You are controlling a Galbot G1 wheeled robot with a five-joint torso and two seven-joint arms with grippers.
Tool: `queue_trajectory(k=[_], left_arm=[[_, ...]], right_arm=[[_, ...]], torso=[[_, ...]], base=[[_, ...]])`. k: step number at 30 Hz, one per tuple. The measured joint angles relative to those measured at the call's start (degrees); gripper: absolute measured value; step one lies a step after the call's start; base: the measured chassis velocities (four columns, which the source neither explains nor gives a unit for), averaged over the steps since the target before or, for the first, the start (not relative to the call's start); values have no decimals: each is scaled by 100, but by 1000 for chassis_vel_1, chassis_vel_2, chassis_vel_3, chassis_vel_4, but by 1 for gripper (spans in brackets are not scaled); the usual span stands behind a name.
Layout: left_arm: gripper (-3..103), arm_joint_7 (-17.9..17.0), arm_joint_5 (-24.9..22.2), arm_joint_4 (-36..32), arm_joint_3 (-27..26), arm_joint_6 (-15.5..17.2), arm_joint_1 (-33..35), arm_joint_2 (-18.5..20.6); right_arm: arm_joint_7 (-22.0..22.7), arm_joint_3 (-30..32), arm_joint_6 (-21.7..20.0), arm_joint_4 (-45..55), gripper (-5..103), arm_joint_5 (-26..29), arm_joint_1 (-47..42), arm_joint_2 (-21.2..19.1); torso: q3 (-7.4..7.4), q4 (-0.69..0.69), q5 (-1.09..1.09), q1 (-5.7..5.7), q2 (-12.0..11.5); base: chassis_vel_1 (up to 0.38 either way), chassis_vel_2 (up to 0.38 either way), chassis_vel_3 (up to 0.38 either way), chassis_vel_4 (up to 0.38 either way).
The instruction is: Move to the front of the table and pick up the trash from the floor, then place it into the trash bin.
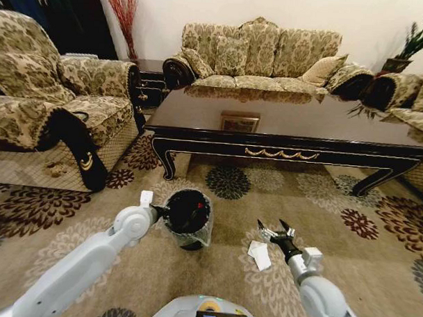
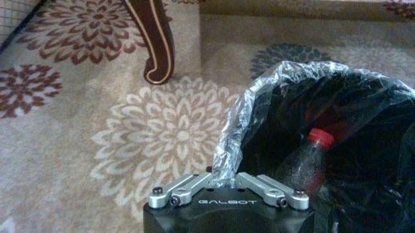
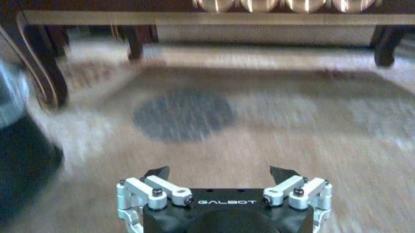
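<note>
Trash: clear bottle with red cap sits inside the lined black bin on the carpet before the desk. White folded paper lies on carpet just below right claw, fingers spread, empty. Left claw at bin rim, closed.

one trash bin, one bottle, one paper piece

Right gripper fingers spread, floor, table beyond
</note>
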Motion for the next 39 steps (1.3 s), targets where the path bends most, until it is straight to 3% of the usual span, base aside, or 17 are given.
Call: queue_trajectory(k=[3,7,16,39], left_arm=[[2,28,2,-3,42,0,-16,16],[2,29,-6,-49,96,0,-55,12],[2,-6,-88,-34,112,0,-43,-9],[2,-68,-96,-75,159,0,-61,-16]], right_arm=[[-138,-189,208,-893,100,-396,276,193],[-181,-364,264,-1734,100,-488,623,422],[-329,-564,428,-2522,103,-537,1023,573],[-378,-585,462,-2420,23,-731,906,566]], torso=[[0,7,4,0,0],[0,8,2,0,0],[0,7,2,0,0],[0,7,2,0,0]], base=[[0,0,0,0],[0,0,0,0],[0,0,0,0],[0,0,0,0]])
